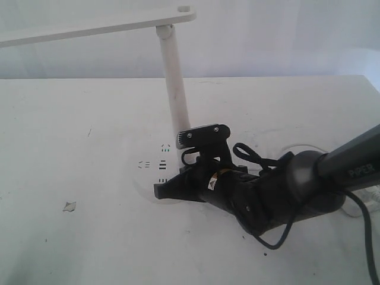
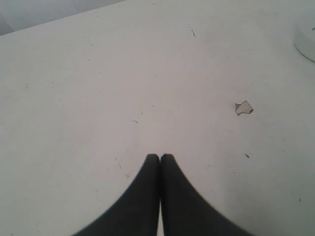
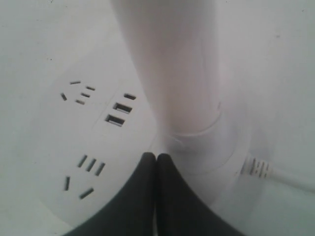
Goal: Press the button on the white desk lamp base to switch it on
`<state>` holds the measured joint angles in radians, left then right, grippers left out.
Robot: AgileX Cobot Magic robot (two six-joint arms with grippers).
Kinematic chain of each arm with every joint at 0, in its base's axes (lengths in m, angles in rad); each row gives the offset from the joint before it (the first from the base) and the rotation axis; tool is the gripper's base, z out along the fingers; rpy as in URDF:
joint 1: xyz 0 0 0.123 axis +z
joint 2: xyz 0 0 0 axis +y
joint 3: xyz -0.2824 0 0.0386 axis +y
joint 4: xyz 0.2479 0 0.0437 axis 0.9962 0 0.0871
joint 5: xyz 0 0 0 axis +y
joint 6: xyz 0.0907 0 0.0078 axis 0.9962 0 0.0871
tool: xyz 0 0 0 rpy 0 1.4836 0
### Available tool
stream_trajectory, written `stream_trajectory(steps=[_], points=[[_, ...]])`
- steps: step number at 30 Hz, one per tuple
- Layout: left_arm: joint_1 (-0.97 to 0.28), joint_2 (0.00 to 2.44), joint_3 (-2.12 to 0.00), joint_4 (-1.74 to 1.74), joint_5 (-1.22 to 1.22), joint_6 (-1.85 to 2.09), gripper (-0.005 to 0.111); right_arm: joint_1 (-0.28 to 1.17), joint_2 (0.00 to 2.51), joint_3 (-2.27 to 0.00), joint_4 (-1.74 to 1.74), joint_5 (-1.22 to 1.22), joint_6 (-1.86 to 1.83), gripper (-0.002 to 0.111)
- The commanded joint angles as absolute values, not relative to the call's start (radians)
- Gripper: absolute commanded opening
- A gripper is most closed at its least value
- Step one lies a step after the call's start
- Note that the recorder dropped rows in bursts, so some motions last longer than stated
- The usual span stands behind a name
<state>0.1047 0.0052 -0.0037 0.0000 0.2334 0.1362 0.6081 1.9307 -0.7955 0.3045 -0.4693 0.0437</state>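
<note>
The white desk lamp base (image 1: pixel 149 169) lies flat on the table, with dark socket slots and USB slots (image 3: pixel 118 113) on top. Its slim stem (image 1: pixel 176 95) rises to the long flat head (image 1: pixel 89 27). My right gripper (image 1: pixel 159 191) is shut and empty. In the right wrist view its tips (image 3: pixel 156 156) rest on the base (image 3: pixel 54 147) just in front of the stem's foot (image 3: pixel 197 132). I cannot see the button; it may lie under the fingertips. My left gripper (image 2: pixel 160 157) is shut over bare table, out of the exterior view.
A small torn chip (image 1: pixel 70 206) marks the table left of the base, also in the left wrist view (image 2: pixel 243 107). The lamp's power cable (image 3: pixel 275 173) leaves the base on the right side. The right arm's black cables (image 1: pixel 261 160) loop above the wrist.
</note>
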Motion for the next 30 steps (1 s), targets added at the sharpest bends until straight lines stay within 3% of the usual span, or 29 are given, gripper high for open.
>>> stream_trajectory(steps=[1, 30], points=[[0.106, 0.000, 0.000, -0.010, 0.232, 0.135, 0.000, 0.608, 1.933, -0.801, 0.321, -0.415, 0.020, 0.000], [0.106, 0.000, 0.000, -0.010, 0.232, 0.135, 0.000, 0.608, 1.933, -0.801, 0.279, -0.217, -0.006, 0.000]])
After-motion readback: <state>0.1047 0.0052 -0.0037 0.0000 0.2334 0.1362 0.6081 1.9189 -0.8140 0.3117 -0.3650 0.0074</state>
